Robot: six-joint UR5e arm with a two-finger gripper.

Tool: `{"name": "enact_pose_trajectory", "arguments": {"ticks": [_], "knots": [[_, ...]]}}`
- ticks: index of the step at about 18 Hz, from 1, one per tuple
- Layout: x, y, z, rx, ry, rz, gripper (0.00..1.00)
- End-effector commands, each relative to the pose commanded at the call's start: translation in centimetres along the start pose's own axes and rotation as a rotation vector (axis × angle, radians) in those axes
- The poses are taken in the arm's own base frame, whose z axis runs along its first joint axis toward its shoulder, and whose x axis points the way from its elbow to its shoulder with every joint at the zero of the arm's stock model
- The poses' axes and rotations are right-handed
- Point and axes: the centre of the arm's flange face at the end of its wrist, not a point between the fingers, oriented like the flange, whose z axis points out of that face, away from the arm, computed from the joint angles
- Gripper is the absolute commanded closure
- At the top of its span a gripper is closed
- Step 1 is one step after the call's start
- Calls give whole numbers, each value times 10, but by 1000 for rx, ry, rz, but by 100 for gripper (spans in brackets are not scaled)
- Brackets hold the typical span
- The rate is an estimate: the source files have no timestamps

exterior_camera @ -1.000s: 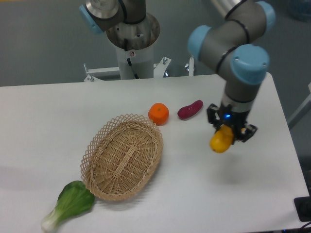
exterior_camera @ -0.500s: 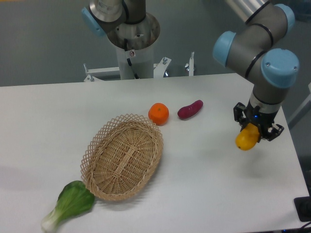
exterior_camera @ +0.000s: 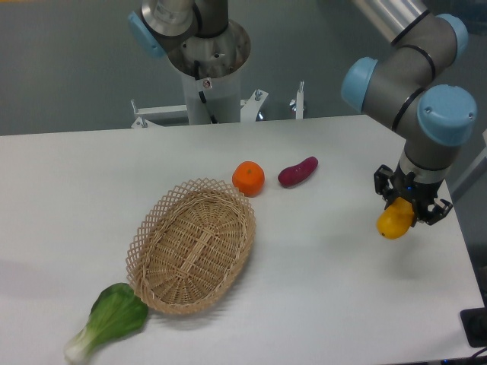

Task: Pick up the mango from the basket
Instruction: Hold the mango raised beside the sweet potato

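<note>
My gripper [exterior_camera: 405, 210] is shut on the yellow-orange mango [exterior_camera: 394, 222] and holds it above the right side of the table, near the right edge. The mango hangs below the black fingers [exterior_camera: 383, 185], tilted down to the left. The tan wicker basket [exterior_camera: 157, 225] lies on the table far to the left of the gripper, and nothing is in it.
A round orange tangerine [exterior_camera: 248, 178] and a purple sweet potato [exterior_camera: 297, 171] lie behind the basket, left of the gripper. A green bok choy [exterior_camera: 109, 317] lies at the basket's front left. The arm's base column [exterior_camera: 207, 68] stands behind the table.
The gripper has carried the mango further right, away from the basket, and slightly down over the last half second. The other items have not moved.
</note>
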Motion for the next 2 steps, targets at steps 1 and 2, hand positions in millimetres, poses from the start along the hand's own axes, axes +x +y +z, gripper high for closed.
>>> {"name": "enact_pose_trajectory", "arguments": {"ticks": [1,2], "knots": [[0,0,0,0,0,0,59],[0,0,1,0,2,0,59]]}}
